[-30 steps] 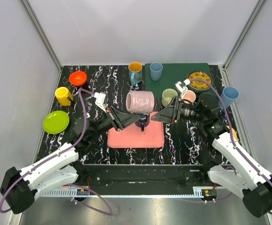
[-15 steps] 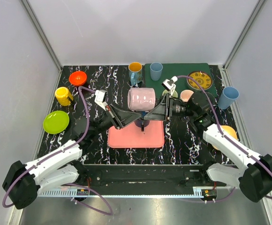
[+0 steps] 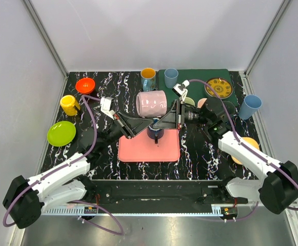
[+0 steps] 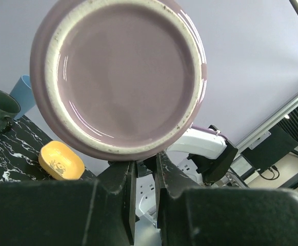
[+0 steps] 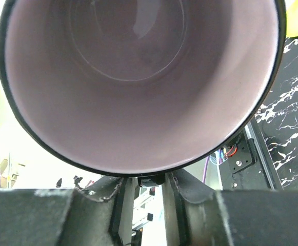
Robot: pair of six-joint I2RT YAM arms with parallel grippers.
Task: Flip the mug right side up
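I have the pink mug (image 3: 152,104) off the table, lying on its side in the air above the far edge of the pink mat (image 3: 138,151), its base toward my left arm and its open mouth toward my right. My left gripper (image 4: 146,164) sits just under the base, which fills that wrist view, and its fingers (image 4: 115,195) are drawn in to a thin slit, gripping the underside of the mug. My right gripper (image 5: 143,179) is tucked below the dark rim. Its fingers (image 5: 192,197) are nearly together, with a dark piece of the mug filling the small gap between them. A second ago only my left side carried the mug, and my right gripper was well off to the right, near the pale green cup (image 3: 189,101). Half a second ago it had swung in to meet the mug's mouth, and now it has settled closer, so both sets of fingertips meet beneath the mug from opposite sides. The mug itself has drifted a little farther and to the left over that second, and it still lies sideways. From above, a dark blue rounded shape (image 3: 155,133) shows just under the mug over the mat; I cannot tell what it is.
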